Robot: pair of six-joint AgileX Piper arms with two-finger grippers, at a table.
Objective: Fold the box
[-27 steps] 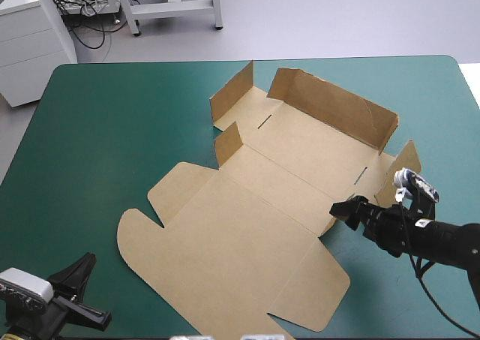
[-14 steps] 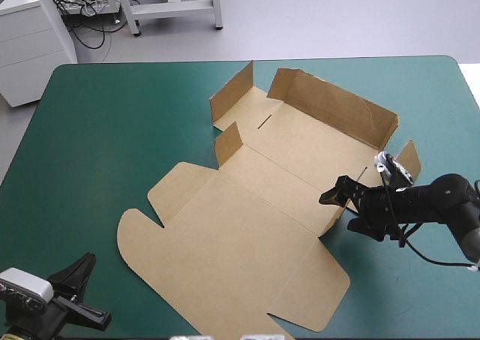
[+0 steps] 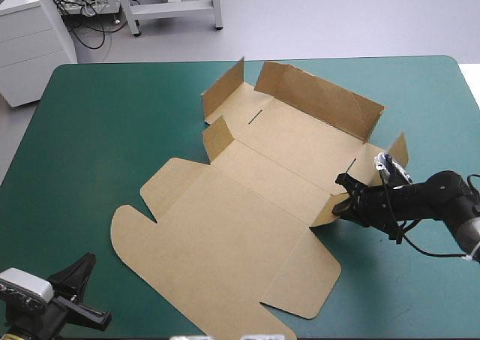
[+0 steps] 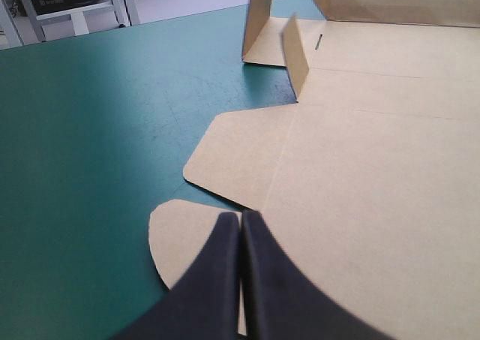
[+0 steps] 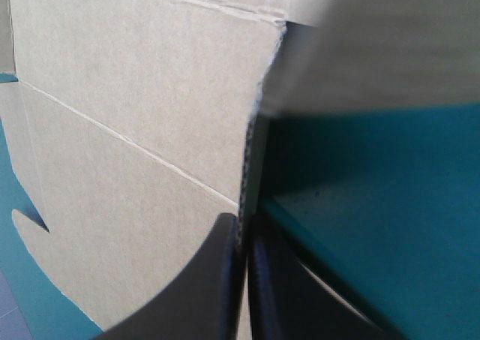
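At the lower left corner of the high view, the left pincer (image 4: 241,221) is clenched on nothing, its two black fingers meeting in a single point. Its own camera shows it well above the teal-green surface (image 3: 97,130). A rounded tab (image 4: 174,244) of the brown box (image 3: 240,212) lies flat right ahead of the tip, and the tip does not touch the board.

The box is a cut sheet lying open across the middle of the surface, running from the lower centre of the high view toward the upper right. Its nearest part, the broad lid panel (image 3: 225,257), rests flat, with two rounded tabs on its left side.

Beyond it, right of centre, the right pincer (image 5: 246,231) is grasping the box. Its fingers are all but closed, with the raw edge of a small flap (image 3: 328,209) between them. That flap is tipped up off the surface at the right end of the crease between the lid and the tray floor (image 3: 300,141). In the right wrist view the board stands on one side of the fingers and the bare teal-green cover on the other.

Farther back, the tray floor lies flat. A short flap (image 3: 217,137) stands upright at its near left corner, with a taller side flap (image 3: 223,91) upright behind it. Another flap (image 3: 396,151) is raised at the right. The long back wall (image 3: 322,100) stands along the far side, toward the upper middle of the frame.
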